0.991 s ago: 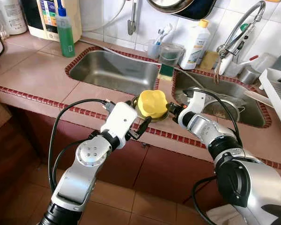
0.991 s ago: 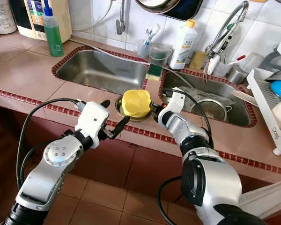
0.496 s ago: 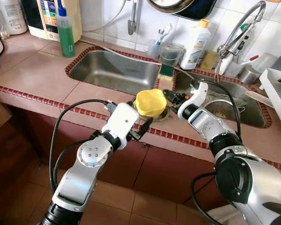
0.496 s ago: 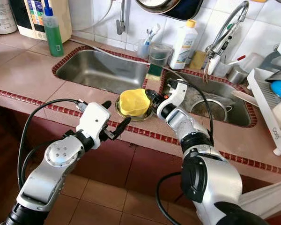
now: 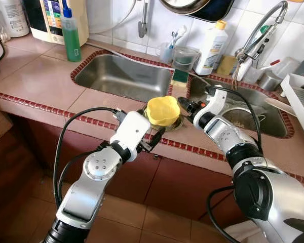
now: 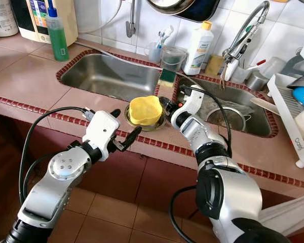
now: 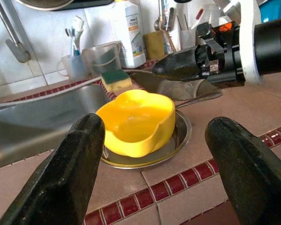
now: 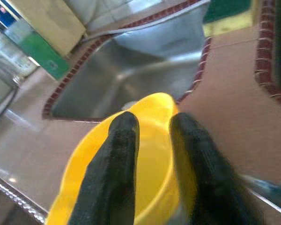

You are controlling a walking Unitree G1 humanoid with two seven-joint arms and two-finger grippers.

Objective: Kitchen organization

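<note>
Right wrist view — right claw (image 8: pixel 152 136) is clear of yellow bowl (image 8: pixel 145 187) rim.

I count one yellow bowl (image 5: pixel 163 111) sitting in one shallow metal dish (image 7: pixel 180 138) at the middle of the frame. Two steel sink basins: one (image 5: pixel 122 77) upper left of centre, one (image 5: pixel 243 109) to the right. One green soap bottle (image 5: pixel 70 34) upper left, one white bottle with a yellow cap (image 5: pixel 213 46) upper right of centre, one green-and-yellow sponge (image 5: pixel 180 76), one clear measuring jug (image 5: pixel 184 57), one tap (image 5: pixel 258 31) upper right.
</note>
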